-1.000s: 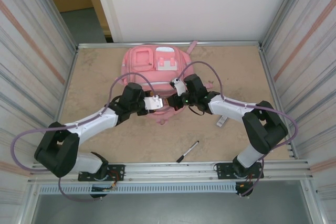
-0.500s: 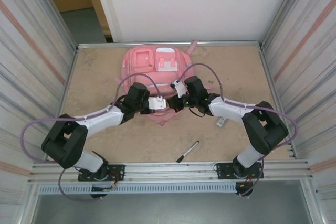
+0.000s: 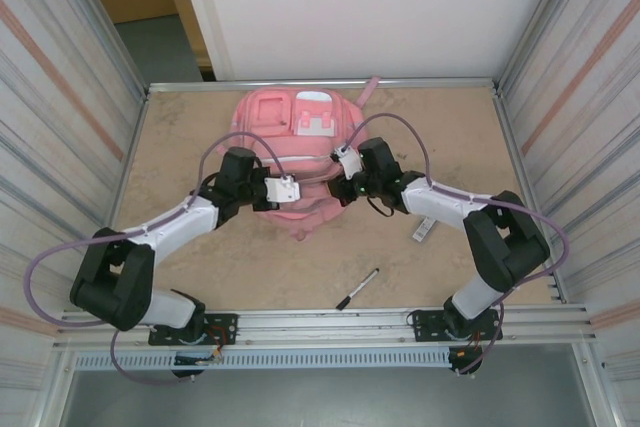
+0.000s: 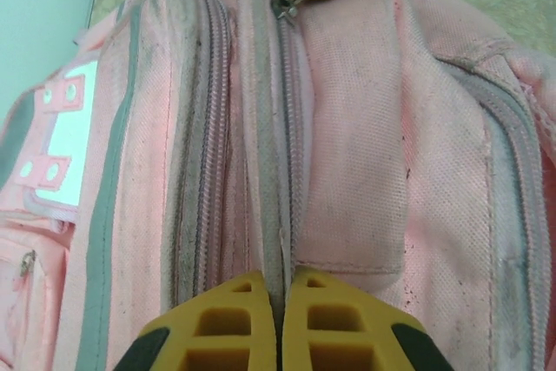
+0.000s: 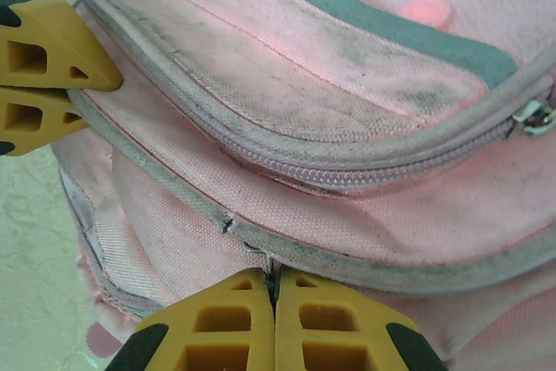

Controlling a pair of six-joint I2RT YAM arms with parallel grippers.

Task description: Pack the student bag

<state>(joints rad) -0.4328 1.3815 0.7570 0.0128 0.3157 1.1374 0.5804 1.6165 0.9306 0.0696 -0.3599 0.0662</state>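
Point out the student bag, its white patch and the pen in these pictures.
student bag (image 3: 268, 112), top external view, on its pink front pocket.
white patch (image 4: 76, 132), left wrist view, on its white centre.
pen (image 3: 357, 288), top external view, mid-shaft.

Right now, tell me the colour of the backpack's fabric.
Pink, somewhat grubby; the left wrist view shows the student bag best.
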